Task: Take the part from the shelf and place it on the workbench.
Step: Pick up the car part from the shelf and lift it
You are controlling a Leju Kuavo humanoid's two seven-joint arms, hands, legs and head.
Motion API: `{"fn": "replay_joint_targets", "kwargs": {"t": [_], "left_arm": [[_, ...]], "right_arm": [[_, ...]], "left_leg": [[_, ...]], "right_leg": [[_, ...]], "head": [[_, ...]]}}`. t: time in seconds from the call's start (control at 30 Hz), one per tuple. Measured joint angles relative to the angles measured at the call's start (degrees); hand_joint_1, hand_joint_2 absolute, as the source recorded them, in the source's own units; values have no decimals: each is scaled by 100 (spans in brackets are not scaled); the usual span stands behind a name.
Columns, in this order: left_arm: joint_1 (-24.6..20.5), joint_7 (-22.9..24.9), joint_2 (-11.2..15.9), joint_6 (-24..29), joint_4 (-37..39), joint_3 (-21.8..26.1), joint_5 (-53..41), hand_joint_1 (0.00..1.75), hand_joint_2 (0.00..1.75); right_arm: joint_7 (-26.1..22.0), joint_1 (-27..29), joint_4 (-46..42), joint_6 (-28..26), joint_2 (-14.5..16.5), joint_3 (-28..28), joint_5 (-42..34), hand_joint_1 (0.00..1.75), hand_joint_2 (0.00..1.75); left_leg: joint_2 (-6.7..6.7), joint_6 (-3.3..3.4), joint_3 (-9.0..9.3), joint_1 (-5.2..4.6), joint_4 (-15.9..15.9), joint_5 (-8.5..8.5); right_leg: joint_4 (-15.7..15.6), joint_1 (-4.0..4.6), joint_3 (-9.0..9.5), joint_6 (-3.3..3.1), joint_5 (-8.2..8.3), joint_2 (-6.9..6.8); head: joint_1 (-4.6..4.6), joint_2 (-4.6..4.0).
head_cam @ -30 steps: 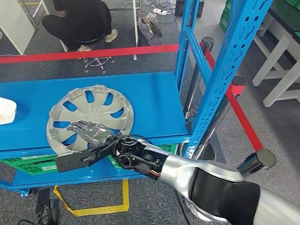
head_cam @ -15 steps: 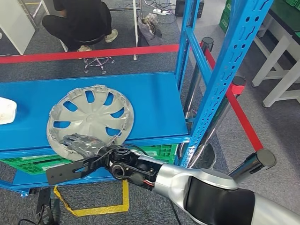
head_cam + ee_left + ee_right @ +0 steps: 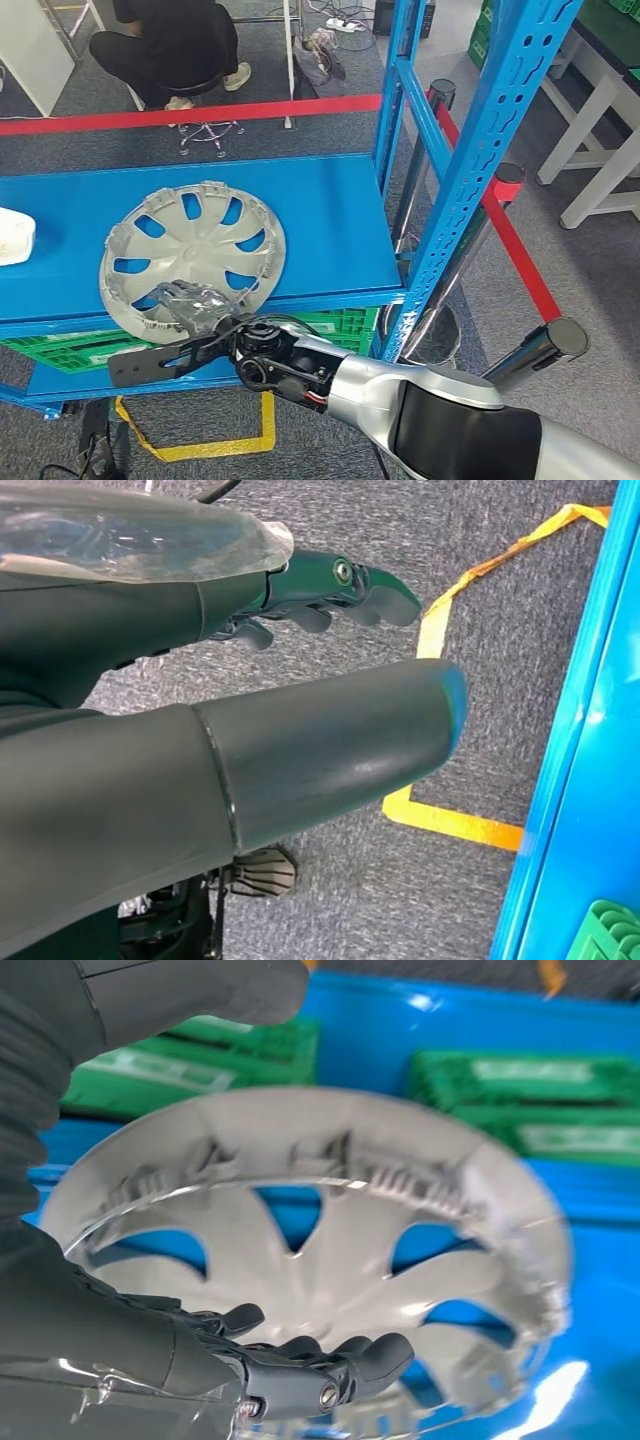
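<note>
Our right hand (image 3: 189, 305) reaches the near rim of the grey hubcap (image 3: 198, 250), flat on the blue shelf (image 3: 332, 230), fingers (image 3: 332, 1360) apart, holding nothing. We judge it light, rigid, slippery plastic; best gripped at the rim.

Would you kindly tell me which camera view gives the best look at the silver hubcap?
The head view: the whole hubcap lies flat on the blue shelf, with the right hand at its near rim. The right wrist view shows it close but blurred and partly cut off by the hand. The left wrist view faces carpet.
</note>
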Motion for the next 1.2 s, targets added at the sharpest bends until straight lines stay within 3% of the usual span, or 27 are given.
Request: {"fn": "replay_joint_targets", "kwargs": {"t": [0.37, 1.2], "left_arm": [[6, 2, 26, 89, 0, -17, 80, 0, 0], [8, 2, 44, 101, 2, -28, 127, 0, 0]], "right_arm": [[523, -2, 141, -144, -55, 40, 780, 0, 175], [569, -13, 185, -15, -168, 27, 930, 0, 175]], "left_leg": [[1, 0, 0, 0, 0, 0], [0, 0, 0, 0, 0, 0]], "right_leg": [[0, 0, -1, 0, 0, 1], [0, 0, -1, 0, 0, 1]], "head": [[1, 0], [-1, 0]]}}
